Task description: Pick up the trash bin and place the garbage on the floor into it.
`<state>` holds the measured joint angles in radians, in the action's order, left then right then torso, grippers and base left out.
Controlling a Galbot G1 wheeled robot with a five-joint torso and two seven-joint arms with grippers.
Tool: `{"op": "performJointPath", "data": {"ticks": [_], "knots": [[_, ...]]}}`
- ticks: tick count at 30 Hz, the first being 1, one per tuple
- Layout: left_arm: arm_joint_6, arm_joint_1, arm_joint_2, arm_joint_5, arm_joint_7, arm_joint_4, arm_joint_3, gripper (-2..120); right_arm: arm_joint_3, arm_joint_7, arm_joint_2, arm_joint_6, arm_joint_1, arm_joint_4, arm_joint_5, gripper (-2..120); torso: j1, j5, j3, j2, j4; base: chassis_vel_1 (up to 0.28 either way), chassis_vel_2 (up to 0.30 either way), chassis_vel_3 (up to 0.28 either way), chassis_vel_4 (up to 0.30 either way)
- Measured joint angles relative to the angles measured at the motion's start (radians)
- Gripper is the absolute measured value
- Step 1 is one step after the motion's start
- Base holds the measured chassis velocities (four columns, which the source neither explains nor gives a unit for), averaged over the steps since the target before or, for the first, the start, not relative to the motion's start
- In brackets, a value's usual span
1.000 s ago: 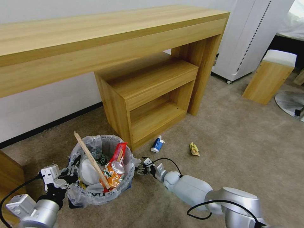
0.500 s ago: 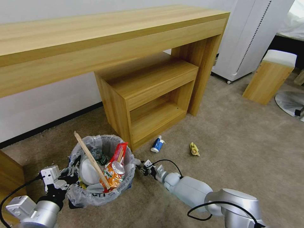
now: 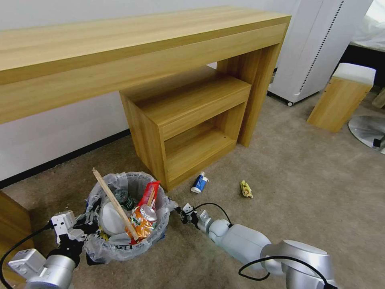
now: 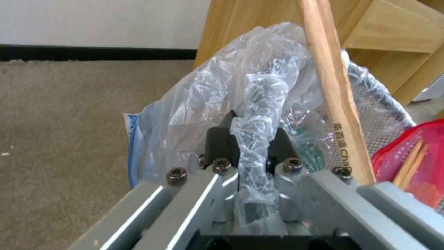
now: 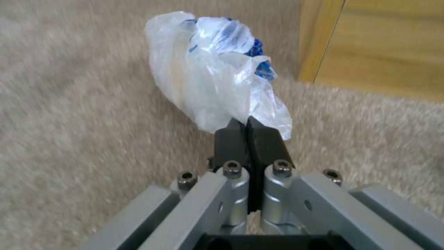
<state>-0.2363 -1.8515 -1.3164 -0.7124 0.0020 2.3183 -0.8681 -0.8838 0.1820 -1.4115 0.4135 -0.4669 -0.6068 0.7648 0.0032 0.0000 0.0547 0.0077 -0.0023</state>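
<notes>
Head view. Item: trash bin (image 3: 126, 218), on the floor (image 3: 313, 192) at 7 o'clock of the frame, in front of the low shelf unit (image 3: 188, 126) under the counter (image 3: 132, 48). Contents: wooden stick (image 3: 114, 202), red wrapper (image 3: 148, 192), crushed orange can (image 3: 138, 222), white slipper (image 3: 110, 218). Left end effector (image 3: 86, 222) at the bin's 9 o'clock rim; right end effector (image 3: 178, 210) at its 3 o'clock, just outside the bin. Outstanding garbage: blue-white carton (image 3: 199, 182) and a yellow scrap (image 3: 246, 189), both at 2 o'clock of the bin, near but apart from it.

Left wrist view. Left end effector (image 4: 252, 139) clenched on a twist of the plastic bag (image 4: 222, 100); the stick leans just beside it. You hold liner here, and whether rigid rim is also caught cannot be told; keep the pull gentle so the film does not tear or slip off.

Right wrist view. Right end effector (image 5: 249, 133) clenched on a separate crumpled white plastic bag (image 5: 208, 80) with blue inside, over carpet. Judgement: you likely need this bag put in the bin before reaching for the carton; keep the left hold steady so the bin stays upright.
</notes>
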Motion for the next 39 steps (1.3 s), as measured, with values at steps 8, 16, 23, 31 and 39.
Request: {"op": "performJointPath", "data": {"ticks": [8, 16, 23, 31, 39], "knots": [[-0.002, 0.035, 0.032, -0.004, -0.01, -0.084, -0.002, 3, 0.03, 0.058, 0.184, 0.159, -0.028, -0.264, 0.056, 0, 0.0, 0.0003, 0.0, 0.0, 0.0002, 0.0, 0.0, 0.0, 0.0], [-0.009, 0.058, 0.062, -0.007, -0.016, -0.138, 0.005, 3, 0.115, 0.094, 0.468, 0.238, -0.086, -0.532, 0.046, 0, 0.0, 0.0003, 0.0, 0.0, -0.0009, 0.0, 0.0, 0.0, 0.0], [-0.012, 0.061, 0.068, -0.004, -0.016, -0.146, 0.015, 3, 0.161, 0.089, 0.647, 0.26, -0.084, -0.871, 0.066, 0, 0.0, 0.0001, 0.0, 0.0, -0.0001, 0.0, 0.0, 0.0, 0.0], [-0.017, 0.061, 0.067, -0.006, -0.019, -0.113, 0.014, 3, 0.137, 0.041, 0.69, 0.204, -0.025, -1.137, 0.068, 0, 0.0, -0.0001, 0.0, 0.0, 0.0, 0.0, 0.0, 0.0, 0.0], [-0.021, 0.032, 0.062, -0.007, -0.02, -0.047, 0.012, 3, 0.033, 0.003, 0.599, 0.147, 0.018, -1.119, 0.06, 0, 0.0, -0.0001, 0.0, 0.0, -0.0001, 0.0, 0.0, 0.0, 0.0]]}}
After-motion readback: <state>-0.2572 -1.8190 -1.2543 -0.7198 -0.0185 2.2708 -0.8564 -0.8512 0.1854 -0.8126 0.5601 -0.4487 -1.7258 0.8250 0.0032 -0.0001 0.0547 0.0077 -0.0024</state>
